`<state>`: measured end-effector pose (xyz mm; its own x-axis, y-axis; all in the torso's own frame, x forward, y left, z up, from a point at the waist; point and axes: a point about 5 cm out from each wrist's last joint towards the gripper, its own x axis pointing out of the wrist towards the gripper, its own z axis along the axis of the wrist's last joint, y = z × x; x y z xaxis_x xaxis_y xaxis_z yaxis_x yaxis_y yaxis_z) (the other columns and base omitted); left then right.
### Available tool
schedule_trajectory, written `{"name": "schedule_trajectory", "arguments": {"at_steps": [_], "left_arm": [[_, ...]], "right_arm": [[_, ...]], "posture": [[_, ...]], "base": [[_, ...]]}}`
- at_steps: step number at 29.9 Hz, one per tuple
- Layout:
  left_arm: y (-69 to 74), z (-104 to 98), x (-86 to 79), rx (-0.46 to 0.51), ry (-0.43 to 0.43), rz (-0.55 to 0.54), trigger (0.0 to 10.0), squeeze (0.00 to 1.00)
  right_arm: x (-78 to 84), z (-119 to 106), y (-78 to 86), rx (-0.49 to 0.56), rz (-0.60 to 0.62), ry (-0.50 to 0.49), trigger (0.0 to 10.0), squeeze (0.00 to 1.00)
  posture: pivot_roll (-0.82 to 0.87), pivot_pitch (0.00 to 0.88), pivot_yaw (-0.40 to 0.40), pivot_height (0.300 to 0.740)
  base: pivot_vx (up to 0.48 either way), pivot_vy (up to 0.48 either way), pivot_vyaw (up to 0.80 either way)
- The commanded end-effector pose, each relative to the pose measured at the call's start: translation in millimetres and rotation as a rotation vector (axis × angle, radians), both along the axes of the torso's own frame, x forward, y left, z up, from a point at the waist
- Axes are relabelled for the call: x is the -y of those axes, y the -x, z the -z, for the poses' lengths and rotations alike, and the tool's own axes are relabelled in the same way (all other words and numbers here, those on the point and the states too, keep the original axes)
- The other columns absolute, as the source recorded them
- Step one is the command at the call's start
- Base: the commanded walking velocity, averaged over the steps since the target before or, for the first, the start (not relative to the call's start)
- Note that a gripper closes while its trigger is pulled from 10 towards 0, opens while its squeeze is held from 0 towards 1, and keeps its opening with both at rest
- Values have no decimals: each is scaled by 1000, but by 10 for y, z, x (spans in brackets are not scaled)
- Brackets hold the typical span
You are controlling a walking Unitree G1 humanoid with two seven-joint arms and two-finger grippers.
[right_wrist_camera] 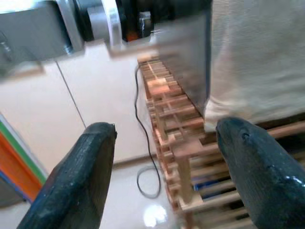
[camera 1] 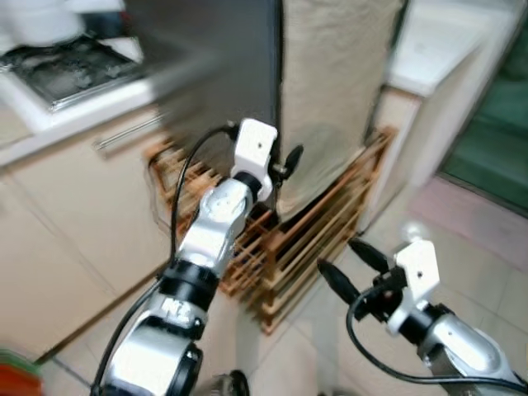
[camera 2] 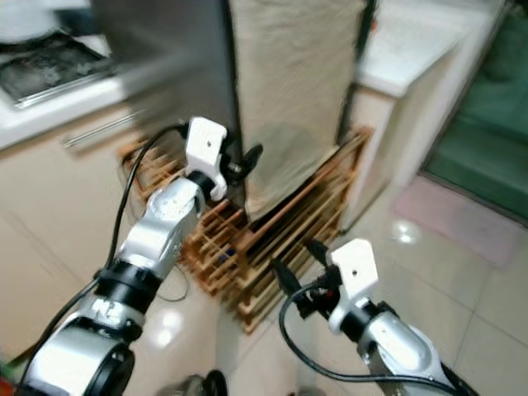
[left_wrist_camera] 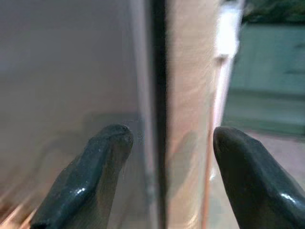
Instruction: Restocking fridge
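Blurred kitchen. Glossy pale tile floor (camera 1: pixel 462 247) lower right, reflecting light. Cream cabinet fronts (camera 1: pixel 74 223) at left under a white countertop (camera 1: pixel 58 107) carrying a dark stove top (camera 1: pixel 62 62), upper left. Slatted wooden rack (camera 1: pixel 313 231) at centre, beige cloth (camera 1: pixel 330 91) hanging above it. Second white counter (camera 1: pixel 433 49) upper right; green area (camera 1: pixel 495 140) at right edge.

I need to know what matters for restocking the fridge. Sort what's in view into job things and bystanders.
Job:
- grey fridge, door edge between the left gripper's open fingers
- left gripper
- right gripper, open, held low

Bystanders:
- wooden rack
- beige cloth
- stovetop
- black cable
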<state>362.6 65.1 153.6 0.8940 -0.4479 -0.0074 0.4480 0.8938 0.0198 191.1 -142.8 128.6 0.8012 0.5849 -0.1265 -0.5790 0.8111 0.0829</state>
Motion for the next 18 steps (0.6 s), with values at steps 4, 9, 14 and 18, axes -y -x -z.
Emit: {"name": "schedule_trajectory", "arguments": {"at_steps": [4, 9, 14, 18], "left_arm": [[-72, -95, -30, 19, 12, -30, 10000, 0], [-107, -175, 50, 45, 41, -14, 10000, 0], [-62, -272, 180, 95, 88, 64, 10000, 0], [-55, -293, 236, 116, 73, 82, 10000, 0]], "right_arm": [[1, 39, 30, 12, 2, 53, 10000, 0], [64, 106, -4, 130, 41, 215, 10000, 0], [60, 137, -24, 145, 75, 221, 10000, 0], [100, 125, -12, 164, 80, 217, 10000, 0]], "posture": [[-210, 38, 58, 724], [-206, 39, 62, 724], [-204, 42, 64, 724], [-203, 44, 63, 724]], "base": [[0, 0, 0], [0, 0, 0], [0, 0, 0], [0, 0, 0]]}}
